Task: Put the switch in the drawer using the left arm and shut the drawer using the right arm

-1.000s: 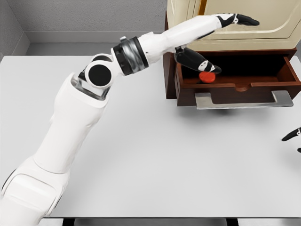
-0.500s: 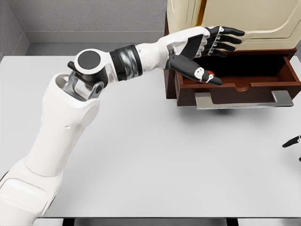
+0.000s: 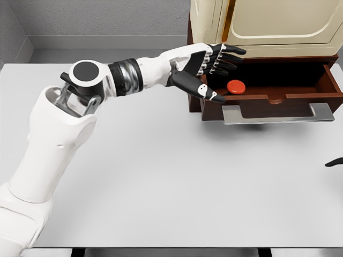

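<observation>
Reaching in from the lower left, the left hand [image 3: 206, 69] hangs at the front left corner of the drawer [image 3: 268, 99] with its dark fingers [image 3: 228, 59] spread and nothing in its grasp, thumb angled down over the drawer's front edge. One red switch [image 3: 236, 87] lies inside the drawer, at about three o'clock from the hand and just clear of the thumb tip. The drawer, one only, stands pulled out of a dark wooden cabinet [image 3: 194, 80], with one grey handle [image 3: 276, 113] across its front. One cream-coloured appliance [image 3: 268, 24] sits on top. At the table's [image 3: 161, 176] far right edge, around four o'clock, only a dark fingertip of the right hand [image 3: 335, 161] shows; I cannot tell its pose. No writing is readable.
</observation>
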### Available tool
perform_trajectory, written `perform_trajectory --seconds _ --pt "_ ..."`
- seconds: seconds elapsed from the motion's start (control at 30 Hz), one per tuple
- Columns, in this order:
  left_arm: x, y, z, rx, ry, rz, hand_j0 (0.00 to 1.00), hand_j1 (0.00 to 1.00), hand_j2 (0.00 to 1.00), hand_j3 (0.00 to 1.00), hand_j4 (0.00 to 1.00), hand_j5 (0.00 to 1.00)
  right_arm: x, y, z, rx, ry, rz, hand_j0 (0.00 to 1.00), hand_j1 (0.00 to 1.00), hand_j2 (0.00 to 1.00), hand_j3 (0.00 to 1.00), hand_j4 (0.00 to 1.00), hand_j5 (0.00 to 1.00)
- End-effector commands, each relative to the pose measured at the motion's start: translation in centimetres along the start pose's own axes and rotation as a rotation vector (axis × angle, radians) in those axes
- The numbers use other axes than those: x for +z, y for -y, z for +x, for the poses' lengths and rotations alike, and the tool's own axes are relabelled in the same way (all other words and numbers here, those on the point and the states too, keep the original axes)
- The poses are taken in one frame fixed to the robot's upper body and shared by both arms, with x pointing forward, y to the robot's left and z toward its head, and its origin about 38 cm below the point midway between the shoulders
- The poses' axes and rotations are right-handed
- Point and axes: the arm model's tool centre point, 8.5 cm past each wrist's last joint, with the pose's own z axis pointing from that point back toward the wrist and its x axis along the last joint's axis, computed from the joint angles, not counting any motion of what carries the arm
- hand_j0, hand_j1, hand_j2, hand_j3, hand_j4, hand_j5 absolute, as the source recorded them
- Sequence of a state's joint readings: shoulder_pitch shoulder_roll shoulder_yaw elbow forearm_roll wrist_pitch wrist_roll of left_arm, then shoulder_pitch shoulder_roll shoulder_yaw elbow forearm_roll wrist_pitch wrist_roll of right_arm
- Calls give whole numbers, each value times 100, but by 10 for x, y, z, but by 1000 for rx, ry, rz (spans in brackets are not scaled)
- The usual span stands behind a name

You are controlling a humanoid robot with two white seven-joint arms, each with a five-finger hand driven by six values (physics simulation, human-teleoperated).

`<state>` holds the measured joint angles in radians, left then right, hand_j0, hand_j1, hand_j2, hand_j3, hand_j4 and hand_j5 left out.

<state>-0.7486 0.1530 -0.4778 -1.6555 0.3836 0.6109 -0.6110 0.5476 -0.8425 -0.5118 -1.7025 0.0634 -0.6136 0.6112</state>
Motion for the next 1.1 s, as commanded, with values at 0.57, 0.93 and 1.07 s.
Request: perform_trajectory --seconds 0.57,0.93,1.07 --pt "11 1 -24 17 -55 -1 94 94 94 94 94 94 -8 -15 3 -25 17 35 75 75 75 75 75 75" --pt "-10 19 -16 30 -21 -49 94 94 94 94 94 94 -8 -17 3 -29 17 38 76 76 76 76 76 76" --pt "-16 23 -19 27 -35 -62 94 94 94 94 94 94 -10 -20 3 -33 21 45 76 76 76 76 76 76"
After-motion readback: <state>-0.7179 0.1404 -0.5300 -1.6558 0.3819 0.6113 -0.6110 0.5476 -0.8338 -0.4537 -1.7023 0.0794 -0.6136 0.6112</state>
